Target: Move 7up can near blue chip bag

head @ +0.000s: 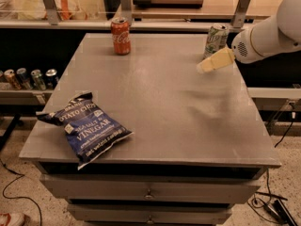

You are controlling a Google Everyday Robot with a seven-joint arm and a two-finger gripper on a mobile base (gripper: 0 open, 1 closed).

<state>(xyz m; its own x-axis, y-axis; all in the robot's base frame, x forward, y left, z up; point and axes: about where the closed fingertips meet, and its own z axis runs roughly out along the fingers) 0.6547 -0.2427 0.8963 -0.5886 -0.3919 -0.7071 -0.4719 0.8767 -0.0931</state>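
The 7up can (216,40), silver-white with green lettering, stands upright at the far right of the grey table (155,107). The blue chip bag (86,128) lies flat at the front left of the table, far from the can. My gripper (208,65) comes in from the right on a white arm (268,36). It hangs just in front of the can and a little below its top, its pale fingers pointing left. It holds nothing.
A red Coca-Cola can (121,36) stands upright at the far left of the table. Several cans (28,78) sit on a lower shelf to the left. Drawers (150,192) lie below the table's front edge. Cables (273,206) run on the floor at the right.
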